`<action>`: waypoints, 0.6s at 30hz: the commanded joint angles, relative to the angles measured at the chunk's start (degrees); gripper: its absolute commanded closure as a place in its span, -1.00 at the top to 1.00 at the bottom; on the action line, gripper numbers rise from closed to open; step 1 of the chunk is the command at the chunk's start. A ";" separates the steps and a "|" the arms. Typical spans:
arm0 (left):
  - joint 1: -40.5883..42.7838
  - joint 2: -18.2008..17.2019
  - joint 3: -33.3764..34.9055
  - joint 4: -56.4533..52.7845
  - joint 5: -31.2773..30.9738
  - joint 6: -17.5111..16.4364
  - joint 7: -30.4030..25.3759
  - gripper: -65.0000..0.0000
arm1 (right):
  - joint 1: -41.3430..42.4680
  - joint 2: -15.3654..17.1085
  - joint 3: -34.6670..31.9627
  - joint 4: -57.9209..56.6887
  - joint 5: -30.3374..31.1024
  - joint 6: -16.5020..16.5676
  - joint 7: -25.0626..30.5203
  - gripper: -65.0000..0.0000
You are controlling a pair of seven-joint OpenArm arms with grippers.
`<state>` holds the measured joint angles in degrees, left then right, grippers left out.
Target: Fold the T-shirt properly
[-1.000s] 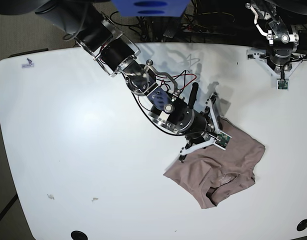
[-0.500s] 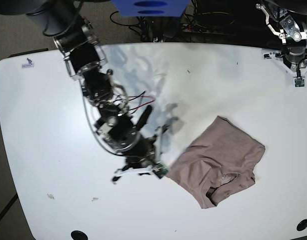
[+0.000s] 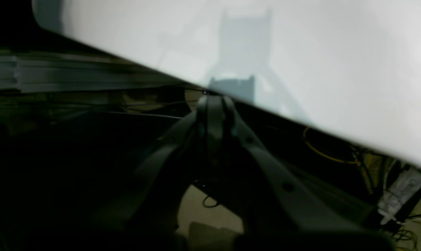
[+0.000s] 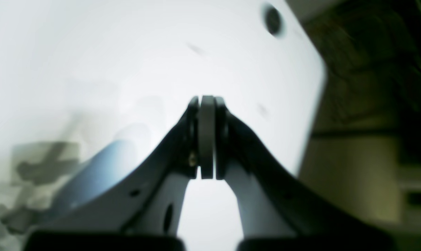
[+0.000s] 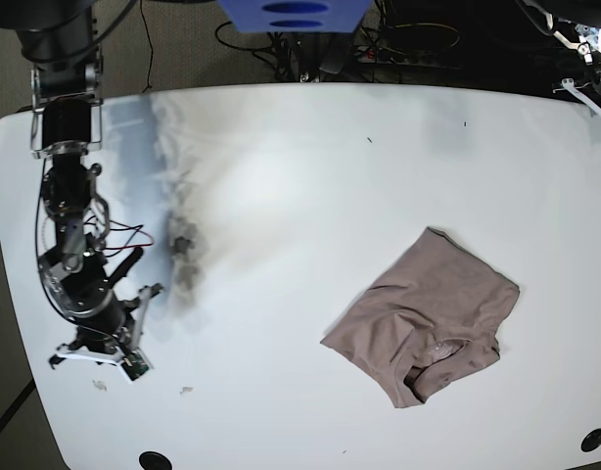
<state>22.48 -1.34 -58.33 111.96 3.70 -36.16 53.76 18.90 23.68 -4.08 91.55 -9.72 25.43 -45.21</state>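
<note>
The right arm has swung away from the T-shirt (image 5: 423, 318) and now sits far over on the left side of the base view, near the table's edge. The left arm has pulled back too, up to the far right corner, where only a bit of it shows.

On the left, the right gripper (image 5: 97, 354) hangs low over the bare white table (image 5: 281, 166). In its own camera the right gripper (image 4: 207, 104) has its two fingers pressed tight together, with nothing between them. The fingers are dark, thin and curved, and they meet at a flat tip.

In the middle the table is smooth and shiny, with a few tiny specks on it.

To the right of the middle lies the T-shirt, flat on the table and well apart from both arms. It is folded into a small, lopsided bundle. The cloth is soft, thin and a dusty pink-brown, with little wrinkles. One edge near the bottom is bunched up and gapes a bit.

On the far right, the left gripper (image 3: 213, 101) hangs over the table's edge, above dark wires. Its fingers are closed together too, holding nothing.

The folding looks nearly done, I think. The next move may only need to smooth that bunched edge, so a gripper would have to come back and open first.
</note>
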 commanded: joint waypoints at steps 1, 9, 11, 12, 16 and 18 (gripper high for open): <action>0.25 -0.55 -1.94 0.87 0.38 -1.86 -0.53 -1.00 | 0.14 3.53 2.36 0.80 -0.09 -0.16 1.30 -1.00; 0.60 2.62 -9.41 -0.09 0.82 -3.84 -0.61 -1.00 | -6.72 10.03 10.36 -2.71 -0.09 0.72 4.73 -1.00; 0.68 2.88 -10.03 -0.80 0.82 -3.84 -0.61 -1.00 | -8.39 11.00 12.03 -4.56 -0.17 0.81 5.78 -1.00; 0.68 3.23 -10.47 -1.32 0.91 -3.84 -0.61 -1.00 | -9.18 11.44 13.00 -5.61 -0.17 0.81 6.13 -1.00; 0.68 3.85 -12.58 -4.40 0.91 -3.84 -0.70 -1.00 | -11.29 13.11 16.78 -9.13 -1.32 0.81 6.40 -1.00; 0.68 3.85 -13.02 -6.34 0.91 -3.84 -0.70 -1.00 | -12.43 13.29 18.80 -10.54 -3.25 0.81 6.75 -1.00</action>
<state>22.50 3.03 -70.48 107.24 4.12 -40.34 53.25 6.17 35.14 12.49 81.34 -10.90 27.05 -39.83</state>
